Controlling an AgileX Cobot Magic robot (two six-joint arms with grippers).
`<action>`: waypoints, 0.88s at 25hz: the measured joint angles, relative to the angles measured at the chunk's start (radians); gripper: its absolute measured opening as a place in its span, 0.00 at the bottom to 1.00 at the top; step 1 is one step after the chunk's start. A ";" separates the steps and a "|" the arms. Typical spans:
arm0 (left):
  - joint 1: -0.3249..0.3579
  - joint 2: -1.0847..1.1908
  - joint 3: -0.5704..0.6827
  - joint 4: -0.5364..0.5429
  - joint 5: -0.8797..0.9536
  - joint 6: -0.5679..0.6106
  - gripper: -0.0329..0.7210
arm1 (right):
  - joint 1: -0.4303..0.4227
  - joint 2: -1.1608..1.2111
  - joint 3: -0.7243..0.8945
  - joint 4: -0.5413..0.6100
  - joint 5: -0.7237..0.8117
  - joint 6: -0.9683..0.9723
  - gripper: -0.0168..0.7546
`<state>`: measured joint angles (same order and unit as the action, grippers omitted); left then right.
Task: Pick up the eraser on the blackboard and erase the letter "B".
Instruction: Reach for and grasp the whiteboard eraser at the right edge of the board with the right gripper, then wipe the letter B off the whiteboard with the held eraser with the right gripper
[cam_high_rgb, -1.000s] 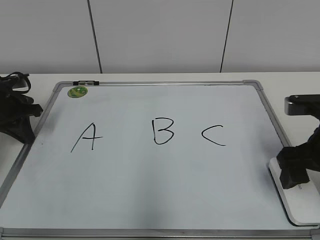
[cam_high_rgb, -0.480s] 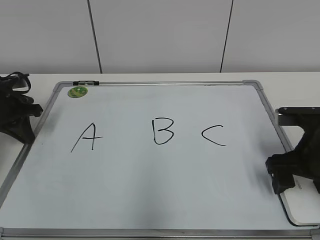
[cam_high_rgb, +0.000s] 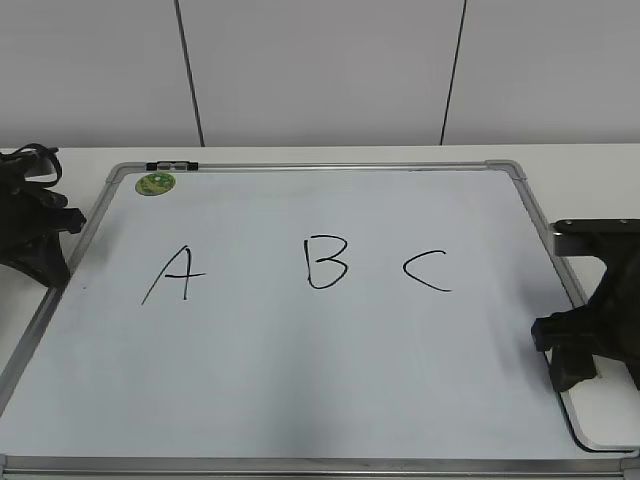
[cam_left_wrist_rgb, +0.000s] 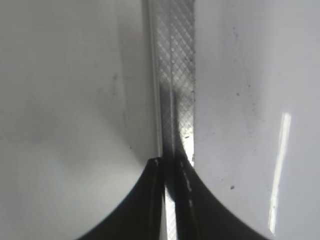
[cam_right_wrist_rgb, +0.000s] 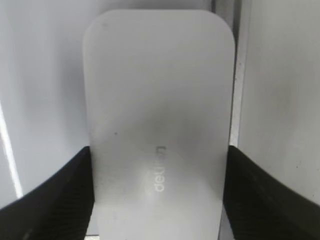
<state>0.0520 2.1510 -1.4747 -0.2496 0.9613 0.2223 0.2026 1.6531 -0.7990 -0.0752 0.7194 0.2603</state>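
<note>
Right wrist view showed the right claw (cam_right_wrist_rgb: 157, 200) straddling the eraser (cam_right_wrist_rgb: 157, 100), fingers at its long sides, grip uncertain. It lay at the blackboard's (cam_high_rgb: 300, 400) four o'clock edge. Squeeze squarely, lift level, toward letter "B" (cam_high_rgb: 327, 262).

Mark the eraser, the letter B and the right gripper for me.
eraser (cam_right_wrist_rgb: 157, 110): right wrist view, middle of its white top.
letter "B" (cam_high_rgb: 326, 262): exterior view, its black strokes.
right gripper (cam_right_wrist_rgb: 157, 195): right wrist view, midway between the fingertips.
</note>
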 joint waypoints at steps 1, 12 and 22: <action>0.000 0.000 0.000 0.000 0.000 0.000 0.06 | 0.000 0.000 0.000 0.000 0.000 0.000 0.73; 0.000 0.000 0.000 -0.002 0.000 0.000 0.06 | 0.000 -0.004 0.000 0.000 0.000 0.000 0.73; 0.000 0.000 0.000 -0.002 -0.001 0.000 0.06 | 0.000 -0.162 -0.007 0.024 0.015 -0.057 0.73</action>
<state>0.0520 2.1510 -1.4747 -0.2513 0.9598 0.2223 0.2026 1.4914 -0.8064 -0.0517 0.7339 0.2038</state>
